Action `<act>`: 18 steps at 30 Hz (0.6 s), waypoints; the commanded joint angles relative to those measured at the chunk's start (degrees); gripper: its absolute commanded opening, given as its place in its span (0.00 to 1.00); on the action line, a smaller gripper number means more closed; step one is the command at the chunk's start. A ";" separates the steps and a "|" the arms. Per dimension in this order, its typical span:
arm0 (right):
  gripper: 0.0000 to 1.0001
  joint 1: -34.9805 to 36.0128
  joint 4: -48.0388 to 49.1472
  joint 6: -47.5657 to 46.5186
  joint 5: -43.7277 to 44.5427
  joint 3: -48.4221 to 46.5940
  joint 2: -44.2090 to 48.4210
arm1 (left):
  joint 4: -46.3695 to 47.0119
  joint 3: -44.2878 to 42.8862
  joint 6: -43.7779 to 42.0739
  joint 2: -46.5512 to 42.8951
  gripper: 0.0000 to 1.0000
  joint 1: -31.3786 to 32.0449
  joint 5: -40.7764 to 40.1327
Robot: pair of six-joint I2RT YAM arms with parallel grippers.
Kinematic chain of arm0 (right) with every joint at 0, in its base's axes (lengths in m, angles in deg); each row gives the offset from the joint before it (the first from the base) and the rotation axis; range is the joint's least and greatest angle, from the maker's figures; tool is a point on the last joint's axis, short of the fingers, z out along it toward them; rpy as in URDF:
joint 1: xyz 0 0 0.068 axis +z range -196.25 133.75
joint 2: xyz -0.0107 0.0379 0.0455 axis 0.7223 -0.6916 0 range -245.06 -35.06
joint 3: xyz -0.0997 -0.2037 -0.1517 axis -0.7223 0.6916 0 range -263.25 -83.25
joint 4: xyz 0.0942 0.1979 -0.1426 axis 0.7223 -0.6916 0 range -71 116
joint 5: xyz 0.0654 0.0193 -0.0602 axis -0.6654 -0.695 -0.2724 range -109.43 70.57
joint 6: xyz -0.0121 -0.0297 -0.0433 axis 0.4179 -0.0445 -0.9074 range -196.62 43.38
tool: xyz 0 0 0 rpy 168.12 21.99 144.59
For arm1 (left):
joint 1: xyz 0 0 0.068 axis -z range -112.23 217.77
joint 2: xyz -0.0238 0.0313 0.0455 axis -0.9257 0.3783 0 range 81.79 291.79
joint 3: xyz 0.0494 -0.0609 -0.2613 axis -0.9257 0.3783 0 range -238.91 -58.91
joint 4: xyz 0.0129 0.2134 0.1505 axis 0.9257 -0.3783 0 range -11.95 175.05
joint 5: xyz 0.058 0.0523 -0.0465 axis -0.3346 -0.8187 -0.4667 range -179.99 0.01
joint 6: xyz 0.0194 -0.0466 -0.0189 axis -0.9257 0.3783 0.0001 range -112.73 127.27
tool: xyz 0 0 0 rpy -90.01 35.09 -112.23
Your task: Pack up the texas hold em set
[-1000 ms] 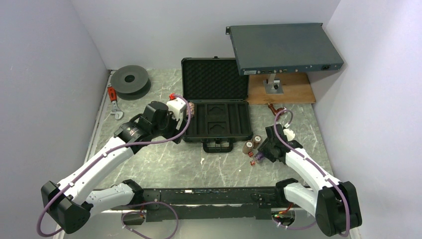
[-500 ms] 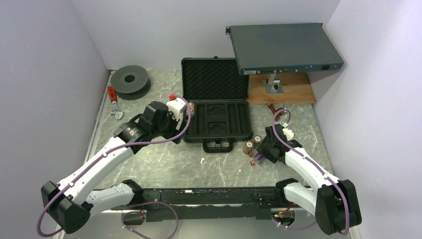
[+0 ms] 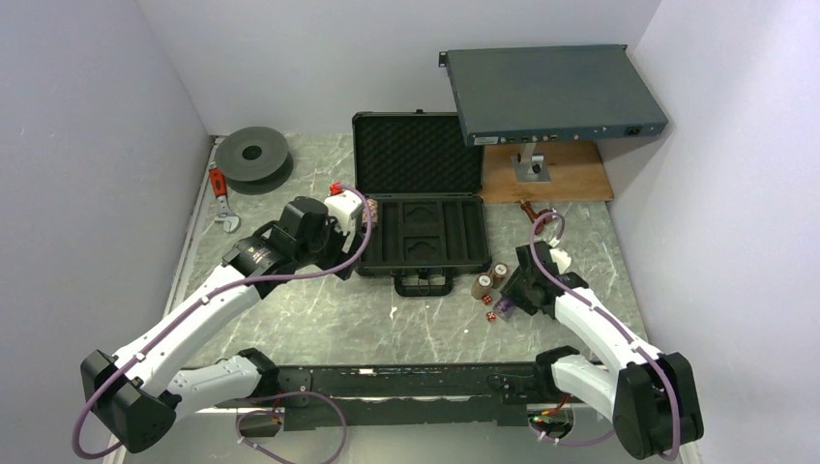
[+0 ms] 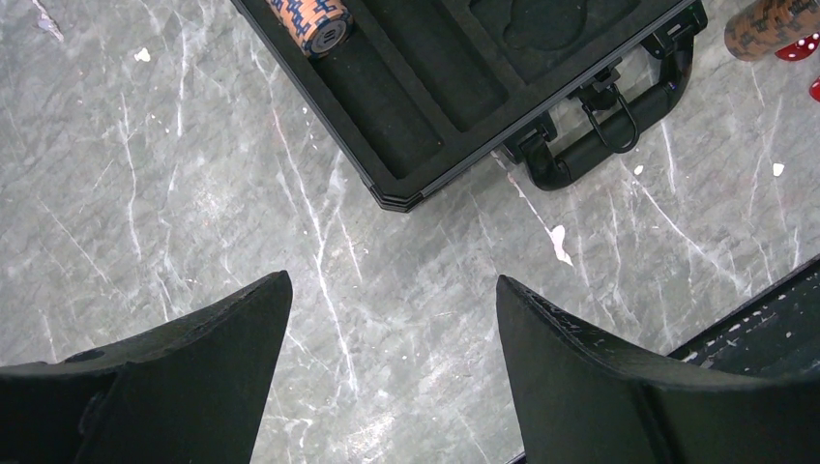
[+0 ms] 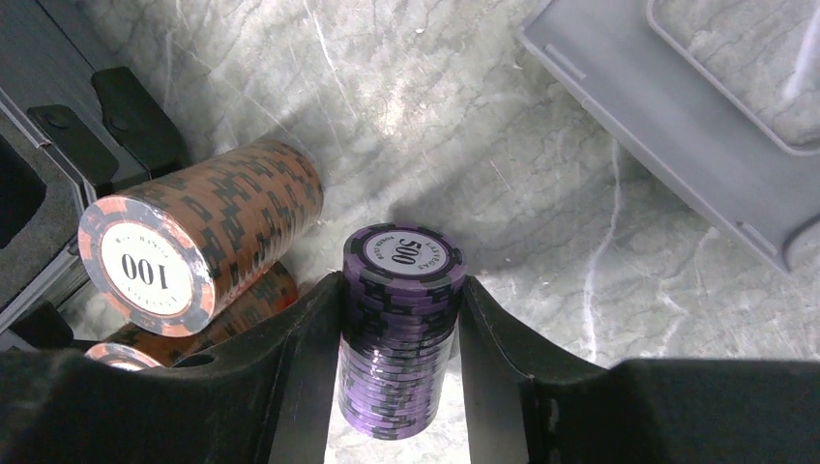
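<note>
The black case (image 3: pixel 474 246) lies open at mid-table, its foam lid (image 3: pixel 418 155) propped up behind. One brown chip stack (image 4: pixel 309 19) lies in a tray slot. My left gripper (image 4: pixel 395 285) hangs open over bare table near the case's front left corner, with the handle (image 4: pixel 609 126) off to the right. My right gripper (image 5: pixel 401 280) is shut on a purple chip stack (image 5: pixel 401 329) lying on its side to the right of the case. A brown stack (image 5: pixel 193 246) stands upright just left of it, beside another (image 5: pixel 242 304). Red dice (image 3: pixel 493 314) sit close by.
A large grey rack box (image 3: pixel 556 92) stands on a wooden board (image 3: pixel 546 179) at the back right. At the back left are a dark round spool (image 3: pixel 253 155) and a red-handled tool (image 3: pixel 220 193). Walls close in the left, back and right sides.
</note>
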 commanded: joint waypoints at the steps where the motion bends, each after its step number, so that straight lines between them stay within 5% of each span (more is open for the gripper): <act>1: 0.13 -0.26 -2.39 -1.35 1.84 -2.55 3.20 | 0.41 -1.87 -0.70 0.15 0.83 0.29 -0.07; 6: 0.00 -0.28 -5.25 -2.03 1.85 -4.51 6.49 | 0.58 -1.78 -0.70 0.02 0.83 0.29 0.62; 18: 0.00 -0.22 -11.70 -7.62 5.39 -14.86 13.83 | 1.11 -1.63 -0.89 -0.20 0.83 0.29 1.45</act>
